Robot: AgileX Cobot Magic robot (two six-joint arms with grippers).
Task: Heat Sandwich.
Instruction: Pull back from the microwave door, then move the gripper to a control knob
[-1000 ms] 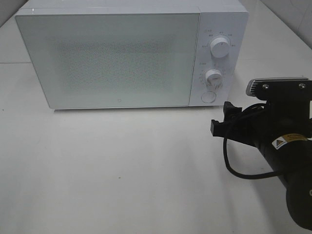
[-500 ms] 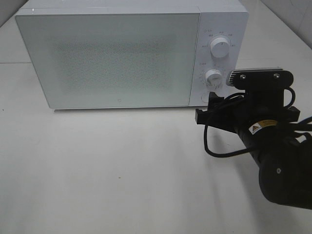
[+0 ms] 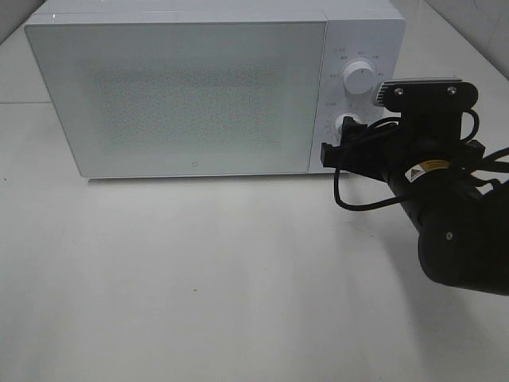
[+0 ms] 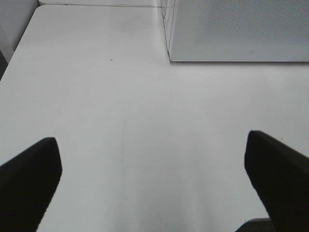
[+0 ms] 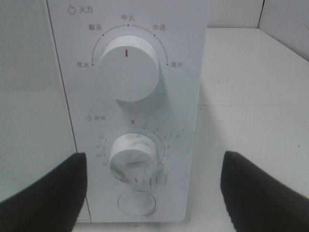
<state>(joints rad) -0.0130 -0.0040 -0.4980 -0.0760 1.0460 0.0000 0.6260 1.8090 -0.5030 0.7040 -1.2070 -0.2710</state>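
We log white table point(image 3: 199, 278), white microwave point(image 3: 215, 87) on it, frosted door point(image 3: 159, 119) shut
No sandwich in any view; we judge it inside, cannot confirm
At control panel: right gripper point(image 5: 153, 162), fingers spread wide, nothing between, timer knob point(image 5: 133, 159) centred in gap
Over table near microwave corner: left gripper point(image 4: 150, 140), spread too, holding nothing
Step, we judge: set timer
We'd straddle lower of 2 knobs squarely, close on rim, twist clockwise off 0; avoid power knob point(image 5: 128, 67) and round button point(image 5: 136, 203) below
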